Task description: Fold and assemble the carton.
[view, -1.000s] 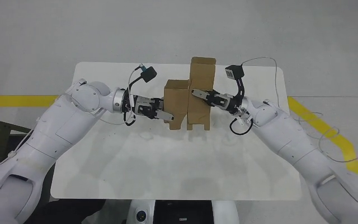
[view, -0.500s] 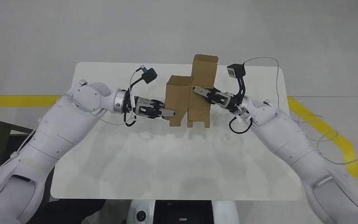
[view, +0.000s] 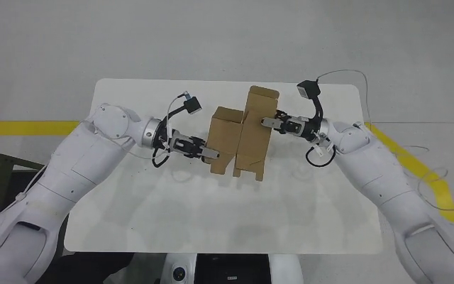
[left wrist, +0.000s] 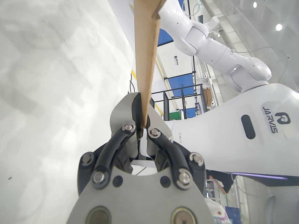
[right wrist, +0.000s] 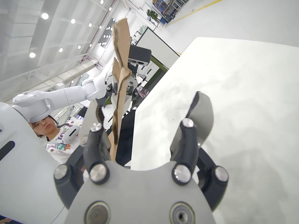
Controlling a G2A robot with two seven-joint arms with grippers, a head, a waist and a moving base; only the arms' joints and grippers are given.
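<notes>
The right tool (view: 269, 121) has drawn back from the middle of the carton (view: 241, 142) to its right edge, jaws wide and empty, while the left tool (left wrist: 143, 115) has just closed on its near-left corner, leaving the flat carton held over the desk (view: 213, 213) by one grip

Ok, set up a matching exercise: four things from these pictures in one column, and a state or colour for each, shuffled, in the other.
Column one:
1. left hand
2. right hand
3. carton
4. table

Column two:
a. white
b. open
c. brown
d. shut on the carton

Pairs: 1-d, 2-b, 3-c, 4-a.
</notes>
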